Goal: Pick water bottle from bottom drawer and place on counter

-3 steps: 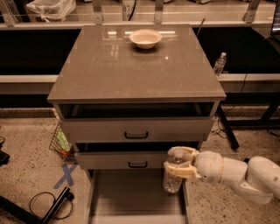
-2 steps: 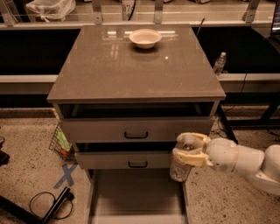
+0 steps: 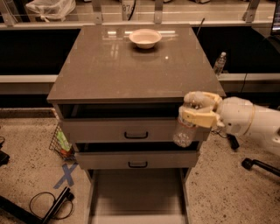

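Cream-coloured gripper (image 3: 197, 113) pinches the clear, crinkled water bottle (image 3: 183, 133), apparently around its neck. It hangs upright just off the front right corner of the glossy counter (image 3: 131, 70), above the open bottom drawer (image 3: 135, 194) with its plain grey floor.

We can read almost no text here. On a white thing (image 3: 127, 7) at the top edge, behind the counter (image 3: 109, 65), there are dark digits, maybe "97", but we cannot be sure. On the floor (image 3: 26, 144) at the left lies a blue X mark (image 3: 66, 176) made of tape. The gripper (image 3: 193, 109) is at the front right corner of the counter and clasps the bottle (image 3: 183, 133); any print on it is too small for us to tell.
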Available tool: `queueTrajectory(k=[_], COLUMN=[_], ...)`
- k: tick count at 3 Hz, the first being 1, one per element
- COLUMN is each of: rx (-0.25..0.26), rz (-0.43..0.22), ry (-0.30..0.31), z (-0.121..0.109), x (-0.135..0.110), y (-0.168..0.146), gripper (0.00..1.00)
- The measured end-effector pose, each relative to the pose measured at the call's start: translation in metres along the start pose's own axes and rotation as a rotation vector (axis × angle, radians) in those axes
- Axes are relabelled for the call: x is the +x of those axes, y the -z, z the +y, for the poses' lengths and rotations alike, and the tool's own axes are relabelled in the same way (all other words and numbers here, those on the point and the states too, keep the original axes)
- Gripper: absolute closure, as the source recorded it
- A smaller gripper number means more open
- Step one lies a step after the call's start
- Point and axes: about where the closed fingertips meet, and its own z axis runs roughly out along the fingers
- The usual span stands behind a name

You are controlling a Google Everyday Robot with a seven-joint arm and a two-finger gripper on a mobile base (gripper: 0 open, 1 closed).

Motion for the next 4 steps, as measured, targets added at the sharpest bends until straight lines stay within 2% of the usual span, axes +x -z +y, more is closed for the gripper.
queueTrajectory(k=[2,3,4], rx=[0.064,0.072,0.091], rz=[-0.003,-0.001,0.018], ry=[0.118,0.168,0.171], z=[-0.053,-0.084,-0.128], x=[-0.098,-0.127,-0.138], y=[-0.029,-0.051,-0.081], gripper=[1.0,1.0,1.0])
